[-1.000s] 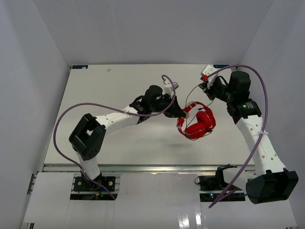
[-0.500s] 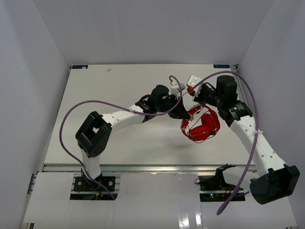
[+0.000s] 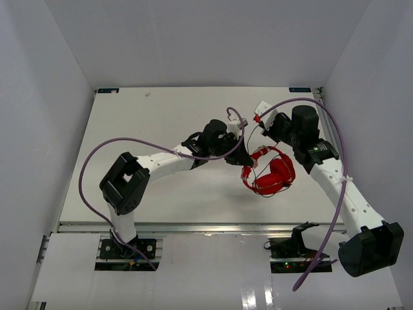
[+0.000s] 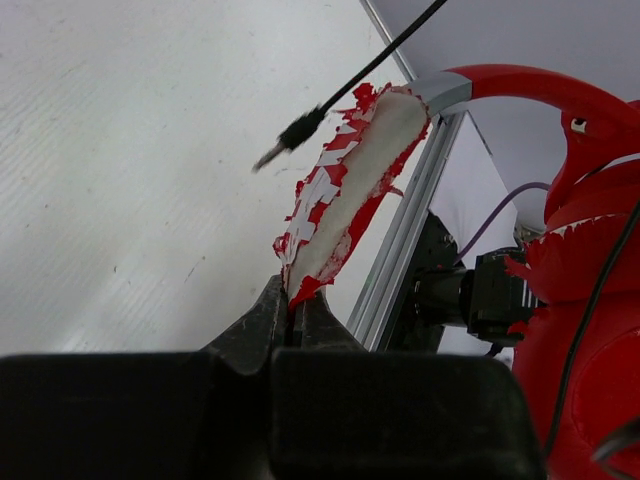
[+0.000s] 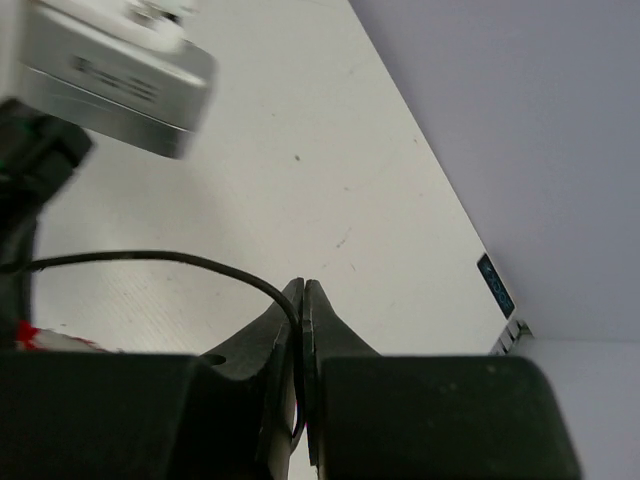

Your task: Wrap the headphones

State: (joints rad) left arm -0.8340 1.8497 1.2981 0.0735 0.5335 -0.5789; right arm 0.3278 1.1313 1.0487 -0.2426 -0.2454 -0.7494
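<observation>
- While the headphones (image 3: 271,173) hang right of centre in the overhead frame, the left gripper (image 4: 295,303) is clamped on the middle of the headband (image 4: 350,190), at lower centre of its wrist view.
- The right gripper (image 5: 302,296) is pinched together on the thin black cable (image 5: 150,258), at bottom centre of its own view.
- Handling, as judged: light overall. The earcups (image 3: 279,169) are soft, and the headband is springy with flaking padding that is liable to shed or slip.
- The cable is limp and snag-prone. It is best held near its loose end for winding, with the headband as anchor.
</observation>
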